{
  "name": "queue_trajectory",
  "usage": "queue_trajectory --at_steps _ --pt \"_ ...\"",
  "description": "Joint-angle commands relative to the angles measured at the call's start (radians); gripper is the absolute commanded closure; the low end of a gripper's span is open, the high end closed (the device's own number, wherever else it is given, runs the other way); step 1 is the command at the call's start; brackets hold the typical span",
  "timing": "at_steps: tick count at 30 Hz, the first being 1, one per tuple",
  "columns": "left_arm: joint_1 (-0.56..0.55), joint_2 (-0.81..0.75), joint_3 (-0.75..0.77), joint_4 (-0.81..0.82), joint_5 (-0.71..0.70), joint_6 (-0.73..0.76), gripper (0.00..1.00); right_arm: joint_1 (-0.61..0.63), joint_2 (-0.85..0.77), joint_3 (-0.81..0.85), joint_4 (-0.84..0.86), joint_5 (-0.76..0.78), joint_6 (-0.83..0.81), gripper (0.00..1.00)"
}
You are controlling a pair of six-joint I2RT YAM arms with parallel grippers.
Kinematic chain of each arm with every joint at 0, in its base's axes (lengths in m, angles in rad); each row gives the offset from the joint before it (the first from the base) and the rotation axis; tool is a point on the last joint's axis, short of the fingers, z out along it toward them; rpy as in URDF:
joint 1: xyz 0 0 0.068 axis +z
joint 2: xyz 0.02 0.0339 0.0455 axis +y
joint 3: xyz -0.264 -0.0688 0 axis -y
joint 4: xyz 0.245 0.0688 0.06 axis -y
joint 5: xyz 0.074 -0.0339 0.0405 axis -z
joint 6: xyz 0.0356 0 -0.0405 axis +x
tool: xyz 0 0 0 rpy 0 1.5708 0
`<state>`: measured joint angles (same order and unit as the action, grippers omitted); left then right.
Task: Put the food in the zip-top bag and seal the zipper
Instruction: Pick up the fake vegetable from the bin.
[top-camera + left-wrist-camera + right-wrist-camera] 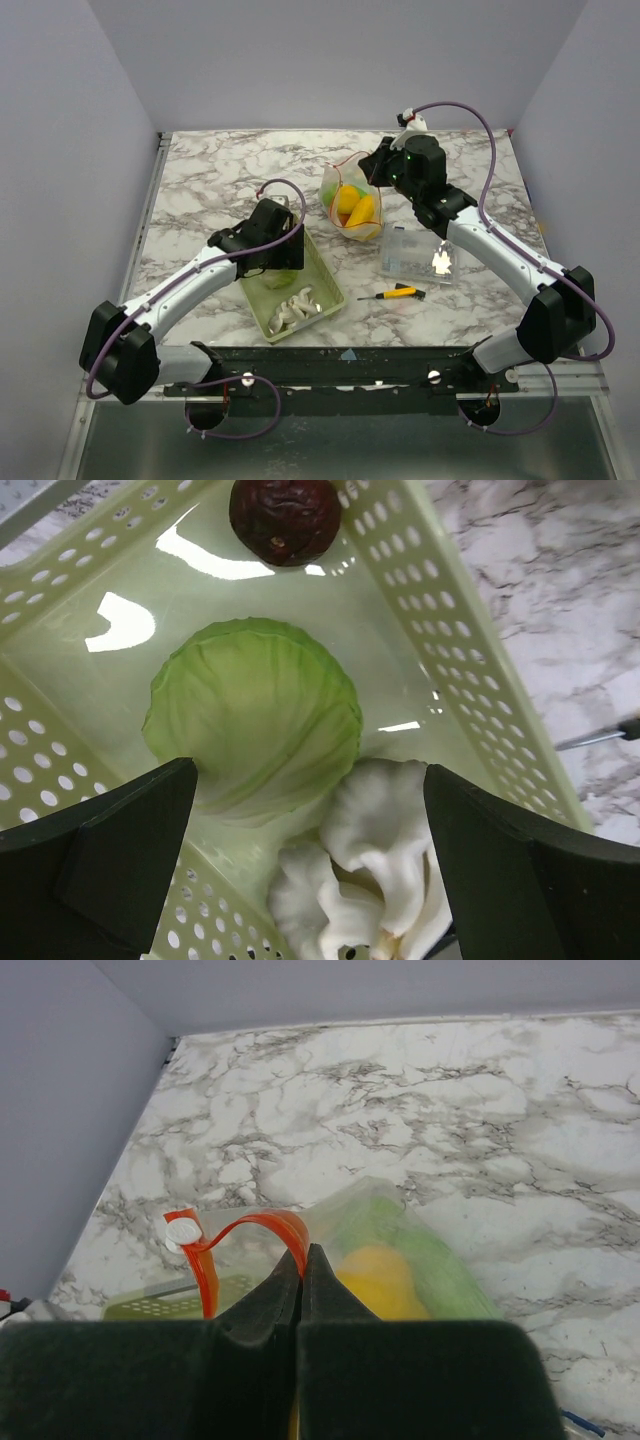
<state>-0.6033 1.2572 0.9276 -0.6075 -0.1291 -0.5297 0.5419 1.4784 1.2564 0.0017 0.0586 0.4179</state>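
My left gripper point(285, 262) point(310, 875) is open, low over the pale green basket point(325, 278) point(480, 710). Between its fingers lie the green cabbage point(255, 720) and the white mushroom cluster point(380, 870) point(295, 308). A dark purple fruit point(285, 518) lies at the basket's far end. My right gripper point(373, 172) point(304, 1256) is shut on the red-orange zipper point(262, 1228) of the zip-top bag point(352, 208) point(420, 1250) and holds its mouth up. Yellow and orange food point(355, 207) and something green sit inside the bag.
A rigid clear box point(415, 257) lies right of the bag. A yellow-and-black screwdriver point(392, 293) lies near the table's front edge, right of the basket. The white zipper slider point(182, 1230) sits at the strip's left end.
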Motion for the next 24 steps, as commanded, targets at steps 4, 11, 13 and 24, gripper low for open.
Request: queue_trajectory --at_steps 4,11,13,24 --pt "-0.002 0.144 -0.025 0.027 -0.087 0.018 0.01 0.006 -0.036 -0.015 0.016 0.014 -0.006 0.99" --pt "-0.009 0.189 -0.033 0.03 -0.105 0.005 0.22 0.006 -0.027 -0.018 0.021 0.001 0.001 0.99" --pt "-0.008 0.161 -0.03 0.024 -0.11 0.0 0.37 0.006 -0.027 -0.015 0.02 0.0 0.003 1.0" --pt "-0.008 -0.146 0.089 0.077 0.106 0.034 0.89 0.005 -0.018 -0.006 0.01 -0.031 0.004 0.99"
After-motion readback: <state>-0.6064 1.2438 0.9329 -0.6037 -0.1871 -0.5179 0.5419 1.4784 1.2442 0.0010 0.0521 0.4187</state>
